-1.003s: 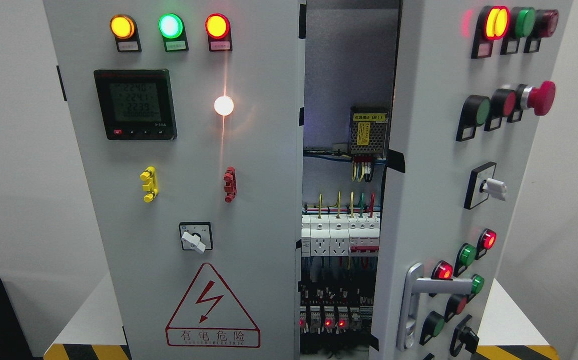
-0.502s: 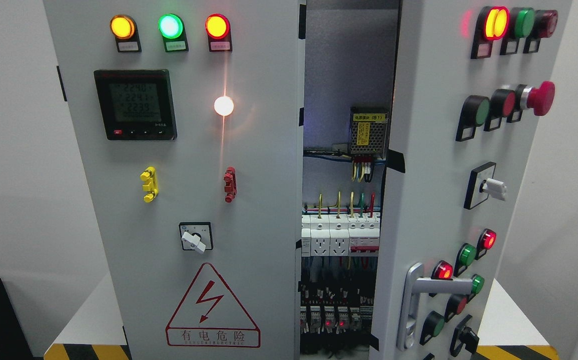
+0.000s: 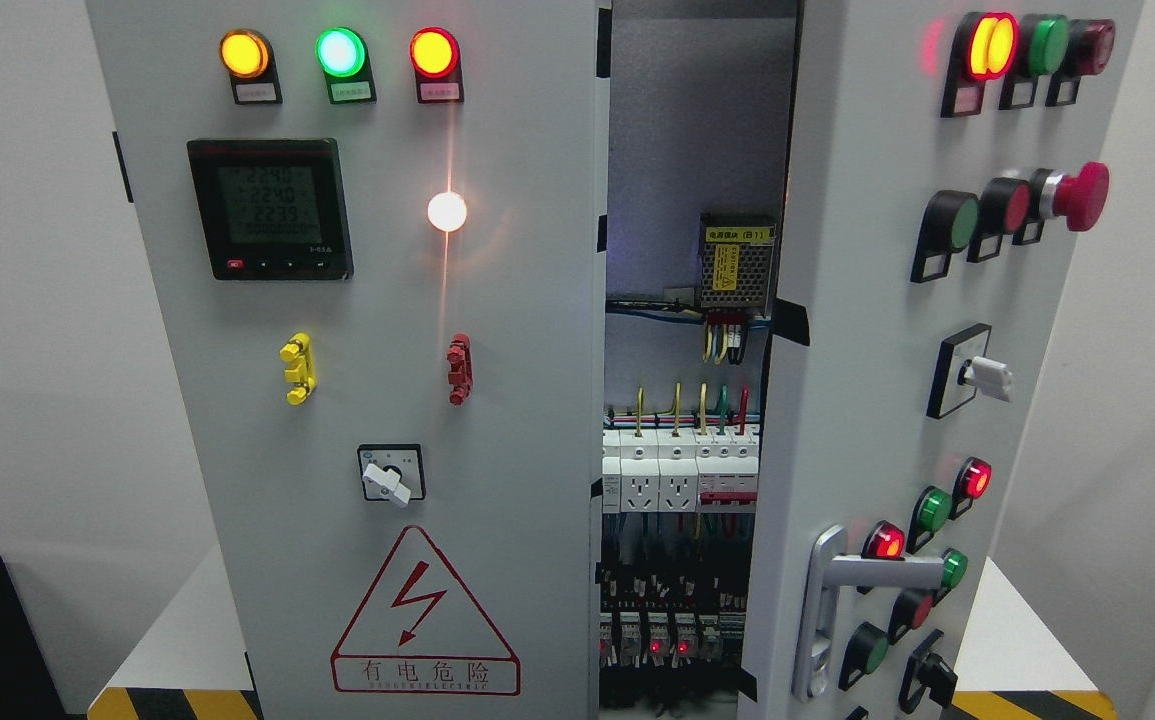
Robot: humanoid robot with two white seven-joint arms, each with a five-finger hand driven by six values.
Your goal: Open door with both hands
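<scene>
- At the cabinet's right, the door [image 3: 877, 330] stands partly open, its silver handle [image 3: 822, 610] untouched.
- Breakers [image 3: 679, 470] show inside the gap.
- Neither hand shows, so their state cannot be told.

1. Left door [image 3: 497, 400] – pale grey, with a red triangle warning sign [image 3: 424, 615]
2. Three lamps [image 3: 338, 52] on top – amber, green, red-orange
3. Meter [image 3: 270, 208] – black frame, grey-green screen
4. Clips – one yellow [image 3: 298, 368], one red [image 3: 459, 368]
5. Right door [image 3: 857, 350] – grey, with red and green buttons and a silver handle [image 3: 827, 610]
6. Floor tape [image 3: 177, 703] – yellow and black stripes
</scene>
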